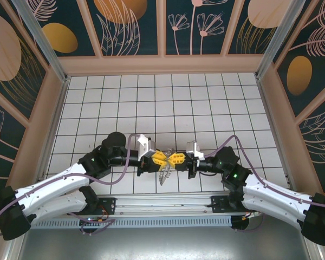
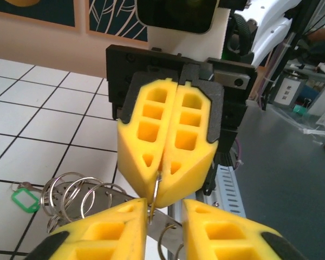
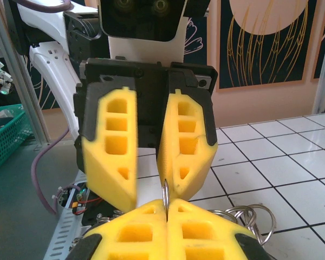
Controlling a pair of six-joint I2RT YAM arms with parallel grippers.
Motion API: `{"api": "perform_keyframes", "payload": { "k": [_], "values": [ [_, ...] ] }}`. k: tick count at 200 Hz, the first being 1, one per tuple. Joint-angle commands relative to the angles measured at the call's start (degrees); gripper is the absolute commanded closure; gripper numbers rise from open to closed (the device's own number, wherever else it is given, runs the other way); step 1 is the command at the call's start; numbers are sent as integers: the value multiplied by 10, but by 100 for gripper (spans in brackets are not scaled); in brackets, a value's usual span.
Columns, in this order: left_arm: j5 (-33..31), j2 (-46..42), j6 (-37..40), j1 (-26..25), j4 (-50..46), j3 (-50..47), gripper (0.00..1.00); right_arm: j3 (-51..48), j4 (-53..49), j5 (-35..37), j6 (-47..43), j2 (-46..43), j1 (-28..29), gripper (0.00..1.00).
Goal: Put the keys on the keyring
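My right gripper (image 3: 166,216) is shut on the edge of a thin metal keyring (image 3: 165,190), which stands upright out of its tips. Facing it, my left gripper (image 2: 165,227) has its yellow fingers a little apart around the same keyring (image 2: 156,187); the ring lies against the inner face of one finger (image 2: 105,230). From above, both grippers meet tip to tip (image 1: 167,158) just over the near tiles. A bunch of grey metal rings and keys (image 2: 70,192) hangs below them, with a small green-headed key (image 2: 24,197) beside it.
The white tiled floor (image 1: 162,103) stretches behind the grippers up to the beige back wall (image 1: 162,64). A metal rail (image 1: 162,203) runs along the near edge between the arm bases. A green basket (image 3: 8,135) stands off the table.
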Motion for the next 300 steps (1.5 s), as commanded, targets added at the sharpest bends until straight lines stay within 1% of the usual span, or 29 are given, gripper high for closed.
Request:
{"api": "perform_keyframes", "payload": {
  "k": [1, 43, 89, 92, 96, 114, 125, 132, 144, 161, 176, 193, 197, 202, 210, 227, 241, 248, 267, 289, 300],
  "values": [
    [-8, 4, 22, -4, -12, 21, 84, 22, 35, -10, 9, -5, 3, 100],
    [-11, 8, 25, -3, -12, 24, 100, 22, 36, -12, 9, -5, 3, 100],
    [-23, -4, 23, -4, 4, 18, 100, 23, 30, 1, 7, -3, 3, 100],
    [-24, -5, 24, -4, 6, 18, 100, 23, 29, 4, 7, -3, 3, 97],
    [-25, -6, 24, -3, 6, 17, 100, 22, 27, 8, 8, -5, 3, 91],
    [-28, -6, 27, -4, 3, 17, 100, 20, 19, 25, 13, -14, 3, 61],
    [-31, -5, 32, -4, -2, 17, 100, 19, 7, 44, 19, -25, 3, 48],
    [-35, -3, 34, -4, -6, 17, 100, 19, -5, 59, 23, -34, 3, 45],
    [-44, -3, 37, -4, -12, 17, 100, 21, -33, 89, 31, -53, 3, 35],
    [-61, -6, 38, -4, -17, 15, 100, 26, -82, 141, 42, -86, 3, 31],
    [-74, -6, 39, -3, -20, 15, 100, 35, -140, 224, 59, -106, 1, 25],
    [-81, -4, 34, -4, -14, 11, 100, 65, -227, 309, 82, -95, -13, 22],
    [-82, -3, 33, -4, -12, 10, 100, 70, -244, 320, 90, -89, -18, 21],
    [-81, -3, 31, -3, -10, 9, 100, 84, -274, 344, 107, -77, -31, 20],
    [-79, -3, 27, -4, -7, 6, 100, 99, -313, 361, 132, -56, -55, 19],
    [-83, -5, 20, -3, -1, 2, 100, 119, -366, 347, 182, -18, -120, 19],
    [-85, -10, 14, -4, 3, -2, 100, 118, -372, 327, 207, 2, -163, 18],
    [-88, -12, 10, -4, 6, -5, 100, 117, -370, 303, 216, 11, -179, 18],
    [-109, -19, -9, -3, 14, -16, 100, 116, -367, 285, 230, 44, -204, 19],
    [-134, -29, -33, -4, 30, -32, 100, 117, -362, 281, 234, 87, -213, 20],
    [-141, -31, -46, -3, 41, -42, 100, 116, -359, 277, 236, 110, -219, 22]
  ]
}}
